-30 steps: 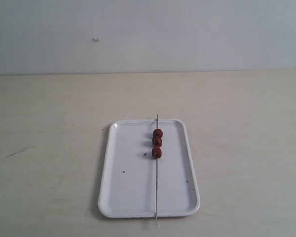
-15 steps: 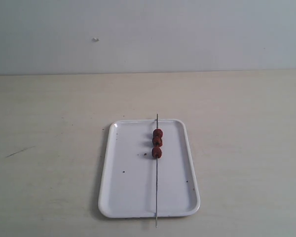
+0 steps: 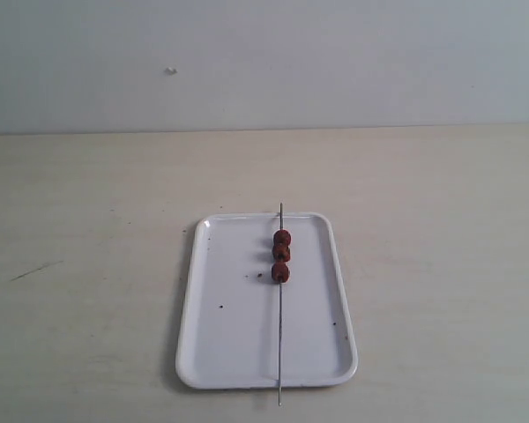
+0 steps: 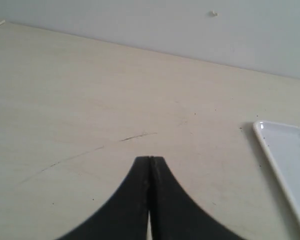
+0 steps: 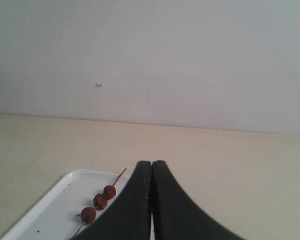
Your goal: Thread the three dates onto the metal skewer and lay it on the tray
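The white tray (image 3: 229,344) lies at the middle front of the table, flecked with crumbs. The metal skewer (image 3: 280,344) rests lengthwise across it, its ends passing over the far and near rims. Three dates (image 3: 281,255) sit threaded in a row on its far half. The right wrist view shows the dates (image 5: 98,202) and the tray (image 5: 50,207) beside my right gripper (image 5: 151,163), which is shut and holds nothing. My left gripper (image 4: 149,158) is shut and holds nothing too, over bare table, with the tray's rim (image 4: 270,150) off to one side. Neither gripper appears in the exterior view.
The pale wooden table (image 3: 88,220) runs back to a plain grey-white wall (image 3: 335,53). A thin dark scratch (image 3: 33,270) marks the table at the left.
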Controlling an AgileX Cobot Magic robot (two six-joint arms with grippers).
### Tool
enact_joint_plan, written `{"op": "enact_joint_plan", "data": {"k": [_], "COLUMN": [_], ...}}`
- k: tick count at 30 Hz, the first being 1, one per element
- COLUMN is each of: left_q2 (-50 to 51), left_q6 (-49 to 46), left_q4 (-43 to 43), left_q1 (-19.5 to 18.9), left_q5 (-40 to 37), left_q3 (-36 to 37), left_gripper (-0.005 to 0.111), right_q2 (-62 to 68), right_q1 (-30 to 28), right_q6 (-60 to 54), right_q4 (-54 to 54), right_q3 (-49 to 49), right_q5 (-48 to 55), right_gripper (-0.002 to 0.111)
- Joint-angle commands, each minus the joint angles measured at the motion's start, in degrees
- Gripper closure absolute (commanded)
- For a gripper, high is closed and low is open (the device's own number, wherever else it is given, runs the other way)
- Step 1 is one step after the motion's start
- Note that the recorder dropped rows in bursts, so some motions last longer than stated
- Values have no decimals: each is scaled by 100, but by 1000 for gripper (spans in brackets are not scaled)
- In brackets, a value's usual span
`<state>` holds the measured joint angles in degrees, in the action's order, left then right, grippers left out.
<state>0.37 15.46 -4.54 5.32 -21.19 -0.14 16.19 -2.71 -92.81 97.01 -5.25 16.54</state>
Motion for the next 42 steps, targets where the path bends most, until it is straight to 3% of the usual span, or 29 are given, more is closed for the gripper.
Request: {"op": "enact_joint_plan", "data": {"k": [1, 36, 39, 42], "left_q2": [-37, -37, -37, -37], "left_q6": [-33, -33, -33, -33], "left_q4": [50, 50, 50, 50], "left_q1": [-18, -18, -18, -18], "left_q5": [-8, -8, -8, -8], "left_q3": [14, 14, 14, 14], "left_gripper": [107, 107, 107, 107], "right_q2": [-22, -22, -22, -22], "right_q1": [3, 3, 3, 3], "right_q6": [8, 269, 1249, 3075], "right_q4": [-1, -29, -921, -2961], "right_q3": [30, 30, 30, 30], "right_q5": [3, -237, -214, -327], "right_gripper": [108, 108, 108, 108]}}
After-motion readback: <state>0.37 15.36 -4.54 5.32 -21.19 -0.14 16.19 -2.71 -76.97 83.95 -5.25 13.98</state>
